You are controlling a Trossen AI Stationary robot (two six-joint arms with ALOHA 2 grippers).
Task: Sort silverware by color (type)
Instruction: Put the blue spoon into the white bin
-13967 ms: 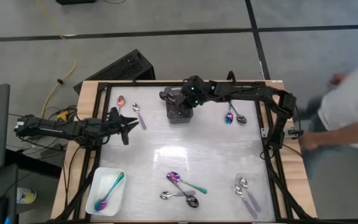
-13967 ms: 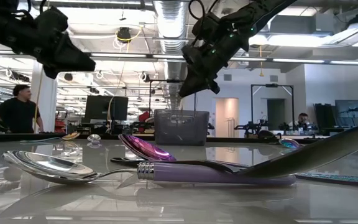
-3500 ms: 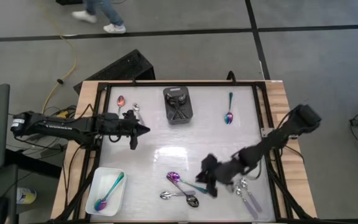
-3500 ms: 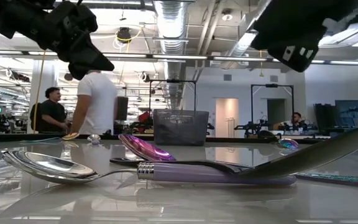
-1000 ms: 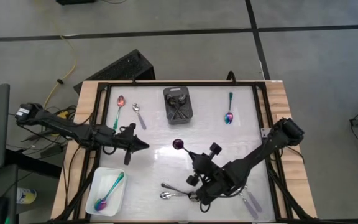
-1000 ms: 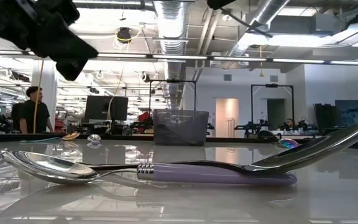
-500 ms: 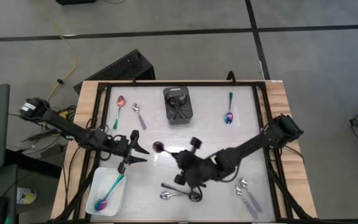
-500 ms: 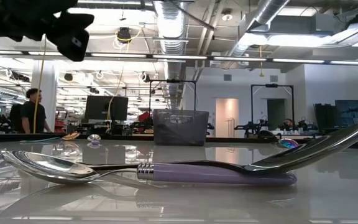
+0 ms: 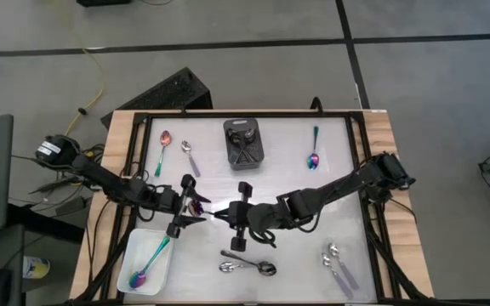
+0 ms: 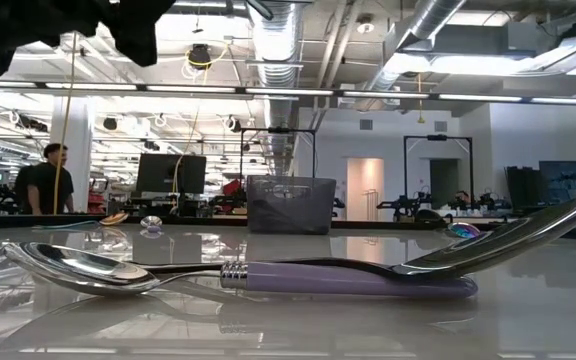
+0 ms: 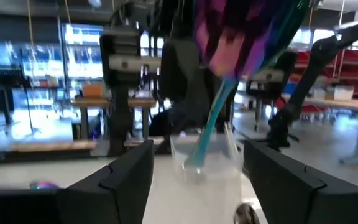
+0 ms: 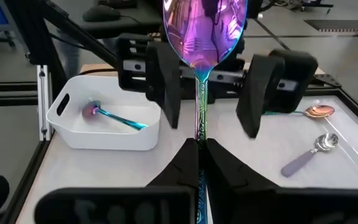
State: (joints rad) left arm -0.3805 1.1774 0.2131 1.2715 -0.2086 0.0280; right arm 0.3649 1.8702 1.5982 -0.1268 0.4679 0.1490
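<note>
Rainbow spoon pinched in right gripper, between open left gripper fingers.

Even, bright overhead light falls on the table, which throws a soft white glare near its middle. In the low view, ceiling strip lights glow and the nearest spoon mirrors on the glossy top. The left wrist view is blurred and blocky; the rainbow spoon looks sharp in the right wrist view.
</note>
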